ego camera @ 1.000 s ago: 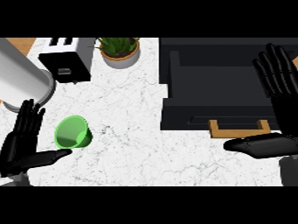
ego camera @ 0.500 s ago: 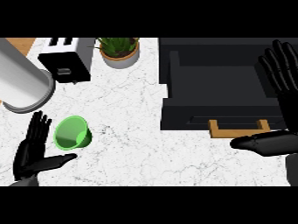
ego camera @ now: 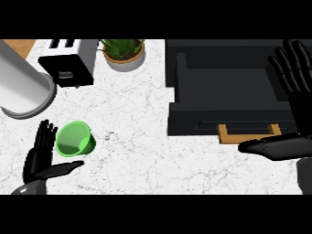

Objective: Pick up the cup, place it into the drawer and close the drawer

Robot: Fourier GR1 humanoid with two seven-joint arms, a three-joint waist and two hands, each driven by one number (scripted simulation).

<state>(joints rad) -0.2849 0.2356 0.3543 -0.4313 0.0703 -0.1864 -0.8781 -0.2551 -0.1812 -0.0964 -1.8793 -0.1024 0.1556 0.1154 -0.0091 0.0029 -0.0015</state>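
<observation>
Currently left hand (ego camera: 42, 161) is sitting just beside the cup (ego camera: 74, 138), fingers spread, gripping nothing; risk: closing askew is tipping the cup, sending it rolling away.

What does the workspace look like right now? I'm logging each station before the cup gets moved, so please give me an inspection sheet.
Surface: white marbled counter, wood showing at its left edge.
Job's things: green cup stands upright near the counter's left front, not held; black drawer stands open at the right.
Clutter: toaster, potted plant and a large grey cylinder along the back left.
Hands: left hand open beside the cup, fingers straight; right hand open over the drawer's right side, holding nothing.
Cables: nothing seen.
Surroundings: wooden floor seen beyond the counter.
</observation>
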